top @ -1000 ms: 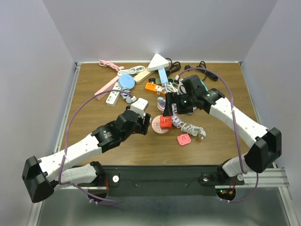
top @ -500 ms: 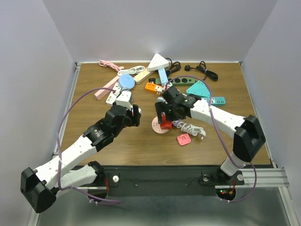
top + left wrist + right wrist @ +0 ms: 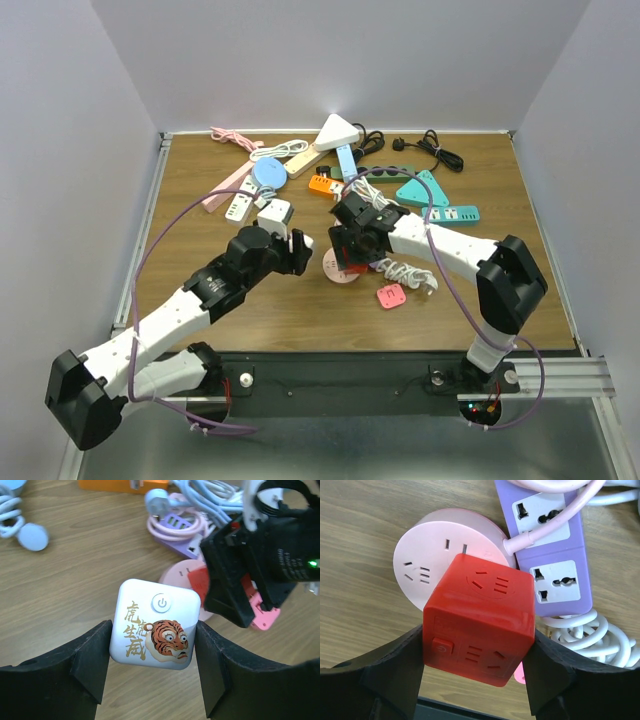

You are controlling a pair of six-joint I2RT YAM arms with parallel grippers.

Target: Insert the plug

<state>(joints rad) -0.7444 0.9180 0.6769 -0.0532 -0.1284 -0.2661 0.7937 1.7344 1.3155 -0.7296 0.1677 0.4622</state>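
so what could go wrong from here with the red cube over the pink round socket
1. The red plastic cube adapter in the right pincer looks tilted over the round pink socket disc. Pressing now may miss the slots or bend the prongs.
2. The left pincer holds a white tiger-print cube, so nothing steadies the disc and it may slide.

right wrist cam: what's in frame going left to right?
pink round socket → red cube adapter → purple power strip → white coiled cable
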